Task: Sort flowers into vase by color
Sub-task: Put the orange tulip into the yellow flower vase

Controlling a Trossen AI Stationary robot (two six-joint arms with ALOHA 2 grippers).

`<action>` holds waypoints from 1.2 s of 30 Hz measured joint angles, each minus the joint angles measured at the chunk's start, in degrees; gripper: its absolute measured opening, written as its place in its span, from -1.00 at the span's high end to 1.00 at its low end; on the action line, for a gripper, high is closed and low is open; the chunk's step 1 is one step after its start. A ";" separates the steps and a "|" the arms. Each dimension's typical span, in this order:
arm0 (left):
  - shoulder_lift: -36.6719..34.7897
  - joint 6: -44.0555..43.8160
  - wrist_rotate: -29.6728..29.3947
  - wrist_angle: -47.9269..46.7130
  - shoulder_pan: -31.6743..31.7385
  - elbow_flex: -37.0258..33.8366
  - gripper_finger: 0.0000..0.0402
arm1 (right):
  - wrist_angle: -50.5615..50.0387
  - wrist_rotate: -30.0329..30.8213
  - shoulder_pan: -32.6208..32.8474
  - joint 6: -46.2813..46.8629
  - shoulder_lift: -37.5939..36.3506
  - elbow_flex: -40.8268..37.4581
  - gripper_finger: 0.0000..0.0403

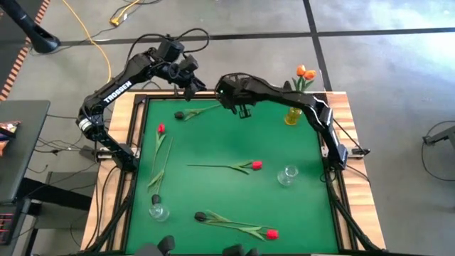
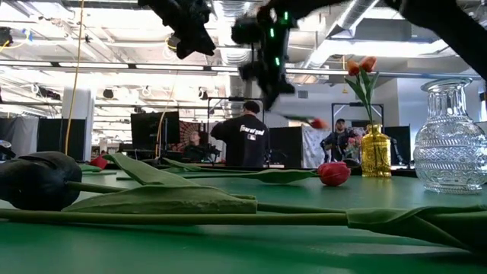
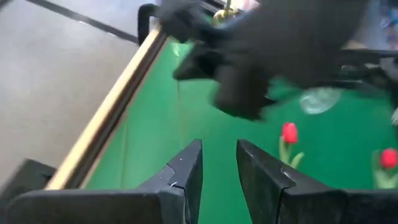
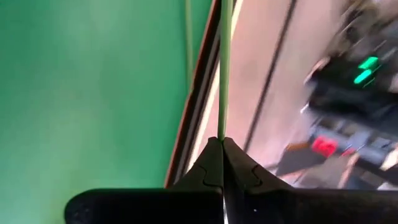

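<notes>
My right gripper (image 1: pixel 243 110) hovers over the table's far middle, shut on a thin green stem (image 4: pixel 224 74). In the low view that stem slants from under the gripper (image 2: pixel 268 95) to a small red head (image 2: pixel 318 123); my arm hides this flower in the high view. My left gripper (image 1: pixel 190 82) is open (image 3: pixel 217 168) above the far edge and touches nothing. A dark tulip (image 1: pixel 181 114) lies on the cloth between both grippers. Red tulips (image 1: pixel 161 129) (image 1: pixel 256 165) lie flat farther forward. At the near edge lie a dark head (image 1: pixel 202 215) and a red head (image 1: pixel 271 232). My right gripper pinches the tulip's thin green stem (image 4: pixel 223 127) between its two fingertips. The fingers point down from above. The stem runs on beyond the fingertips, and the flower is lifted clear of the table, slanting down toward the table's right.
A yellow vase (image 1: pixel 293 114) with orange tulips (image 1: pixel 306 71) stands in the far right corner. One clear glass vase (image 1: pixel 287 174) stands right of centre, another (image 1: pixel 158 210) near the left near corner. People stand in the room behind (image 2: pixel 249 137). A black rail frames the green cloth.
</notes>
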 joint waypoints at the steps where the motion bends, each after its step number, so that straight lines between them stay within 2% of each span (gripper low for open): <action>1: 0.00 -1.41 0.96 0.01 0.69 0.00 0.57 | 0.62 -0.04 1.29 -0.65 -0.94 0.51 0.92; 6: -0.02 -10.91 7.32 -0.68 5.15 0.00 0.57 | 2.72 -0.04 7.65 -1.11 -4.78 0.90 0.92; 10: 0.00 -17.32 16.62 0.48 6.93 -1.51 0.57 | 3.80 -0.01 12.52 0.17 -6.57 0.90 0.92; 13: 0.00 -22.53 23.11 3.38 5.08 -6.97 0.57 | 5.15 1.03 16.47 1.38 -7.00 0.90 0.92; 17: -2.18 -25.23 27.73 7.98 1.76 -16.71 0.57 | 7.52 6.74 22.48 3.47 -6.98 0.84 0.92; 21: -4.09 -29.78 33.74 16.74 -2.90 -26.66 0.57 | 7.53 11.58 27.68 8.50 -7.00 0.84 0.92; 25: -7.37 -39.51 34.09 29.39 -7.18 -33.83 0.57 | 3.72 14.26 32.12 12.79 -6.98 0.82 0.92; 30: -10.14 -58.04 29.42 46.25 -13.88 -41.04 0.57 | -4.78 14.61 36.36 17.11 -6.94 0.79 0.92; 33: -10.80 -67.42 28.08 54.67 -18.19 -42.79 0.57 | -7.54 15.42 37.97 17.92 -6.94 0.79 0.92; 36: -10.58 -74.05 24.41 58.41 -22.53 -43.06 0.57 | -8.93 14.97 38.42 17.80 -7.12 0.79 0.92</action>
